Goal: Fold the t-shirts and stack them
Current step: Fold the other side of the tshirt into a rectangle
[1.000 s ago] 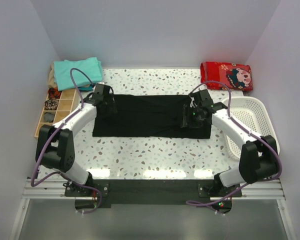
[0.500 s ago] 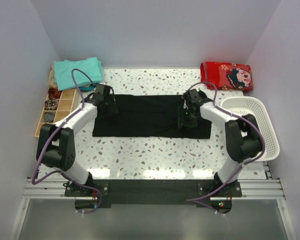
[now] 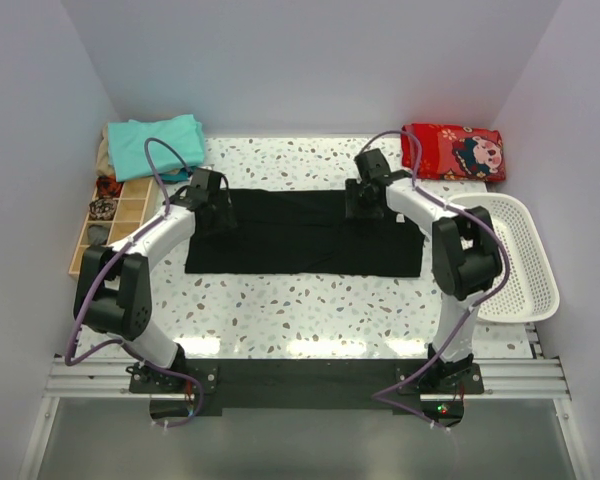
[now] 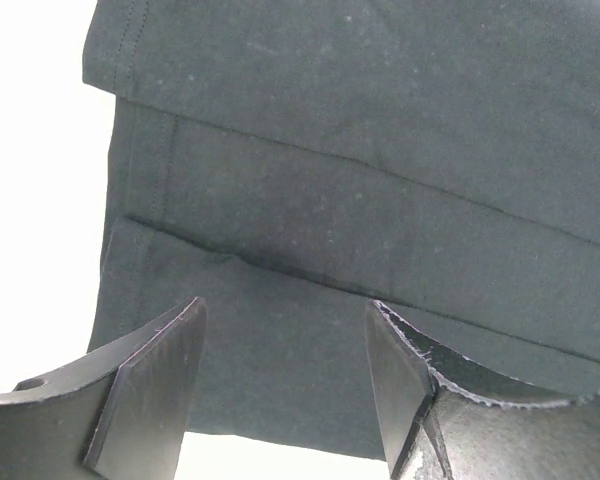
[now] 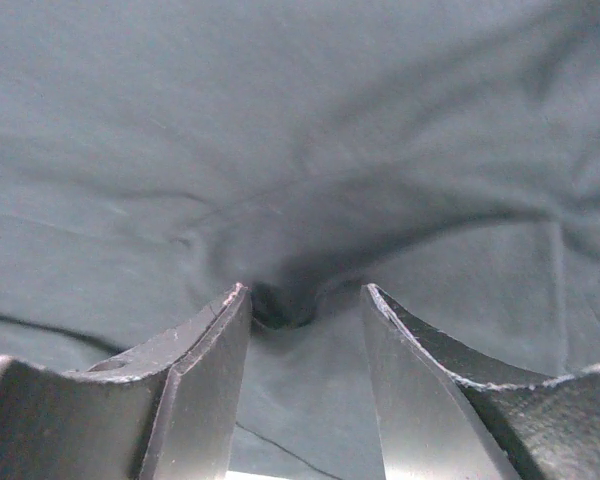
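The black t-shirt [image 3: 300,238] lies flat on the table as a long band folded lengthwise. It fills most of the left wrist view [image 4: 380,150] and the right wrist view [image 5: 280,120]. My left gripper [image 3: 216,208] is open over the shirt's left end, with stacked fold edges ahead of its jaws [image 4: 285,320]. My right gripper [image 3: 365,195] is open at the shirt's far edge, right of centre. Its fingertips press into the cloth, which puckers between them [image 5: 305,295]. Folded teal t-shirts [image 3: 155,142] lie stacked at the back left corner. The white patch shows just right of my right gripper.
A wooden compartment tray [image 3: 110,222] stands along the left edge. A white mesh basket [image 3: 515,255] stands at the right. A folded red cloth with a cartoon print [image 3: 452,150] lies at the back right. The table [image 3: 300,305] is speckled white.
My right gripper has moved from the shirt's right end back and leftward to its far edge. The left gripper has stayed in place. The shirt's outline looks the same.
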Motion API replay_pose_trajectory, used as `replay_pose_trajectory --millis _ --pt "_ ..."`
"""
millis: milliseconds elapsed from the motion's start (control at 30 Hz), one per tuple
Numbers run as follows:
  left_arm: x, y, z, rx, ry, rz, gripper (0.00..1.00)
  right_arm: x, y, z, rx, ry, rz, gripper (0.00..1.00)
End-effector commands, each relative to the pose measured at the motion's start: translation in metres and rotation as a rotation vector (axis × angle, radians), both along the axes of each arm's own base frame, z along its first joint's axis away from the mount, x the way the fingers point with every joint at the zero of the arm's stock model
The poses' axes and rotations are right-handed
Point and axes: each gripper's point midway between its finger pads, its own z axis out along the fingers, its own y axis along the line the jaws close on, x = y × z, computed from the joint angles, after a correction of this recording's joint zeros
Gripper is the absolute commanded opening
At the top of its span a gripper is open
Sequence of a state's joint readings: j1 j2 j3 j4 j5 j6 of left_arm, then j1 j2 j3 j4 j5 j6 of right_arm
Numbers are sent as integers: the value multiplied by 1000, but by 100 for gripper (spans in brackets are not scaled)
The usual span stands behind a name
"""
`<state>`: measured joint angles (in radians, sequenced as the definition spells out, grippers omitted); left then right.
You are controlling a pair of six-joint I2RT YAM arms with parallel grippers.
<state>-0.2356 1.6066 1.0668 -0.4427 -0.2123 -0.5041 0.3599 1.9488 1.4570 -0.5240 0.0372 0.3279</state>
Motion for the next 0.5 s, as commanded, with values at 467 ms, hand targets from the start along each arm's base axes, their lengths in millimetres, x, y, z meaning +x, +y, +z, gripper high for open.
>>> replay_pose_trajectory --millis 467 --pt "79 -33 32 -133 -234 -59 84 -27 -55 45 -111 -127 -136 57"
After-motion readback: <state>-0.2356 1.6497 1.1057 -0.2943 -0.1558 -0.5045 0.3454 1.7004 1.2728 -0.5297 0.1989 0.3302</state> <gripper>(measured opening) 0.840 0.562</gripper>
